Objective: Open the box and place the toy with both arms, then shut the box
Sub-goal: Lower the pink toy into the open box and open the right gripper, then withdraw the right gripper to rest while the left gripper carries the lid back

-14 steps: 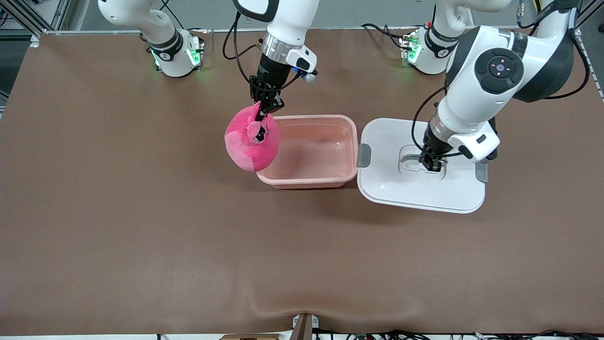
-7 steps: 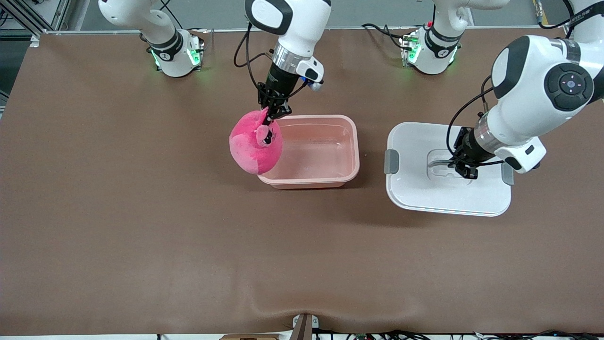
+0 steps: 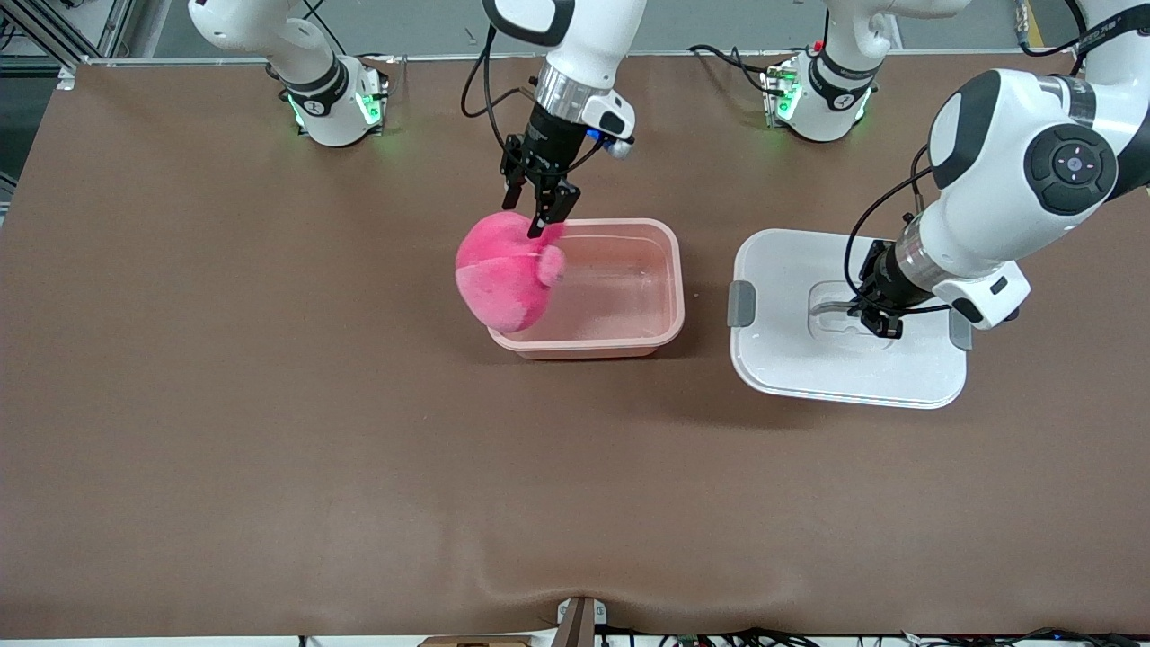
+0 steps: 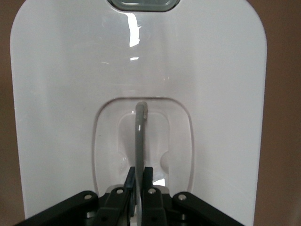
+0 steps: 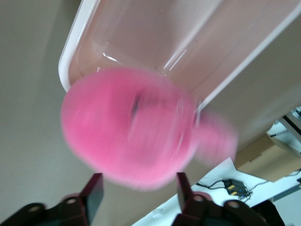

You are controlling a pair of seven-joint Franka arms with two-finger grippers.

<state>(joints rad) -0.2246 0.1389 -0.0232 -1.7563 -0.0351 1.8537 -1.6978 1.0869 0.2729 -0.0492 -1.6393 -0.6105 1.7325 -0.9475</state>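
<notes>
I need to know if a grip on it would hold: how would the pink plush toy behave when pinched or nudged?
The toy looks soft and fuzzy, so it would probably squash under a pinch. Its round shape suggests it may roll. It is falling below the open right gripper, so it could land in the box or beside it.

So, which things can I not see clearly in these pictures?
- Plush toy: its eyes face away in the front view; the right wrist view shows it motion-blurred.
- Pink box: the toy hides its end toward the right arm.
- Lid: the left arm covers part of it; whether it touches the table is unclear.
- Left gripper: cut off by the wrist picture's edge.
</notes>
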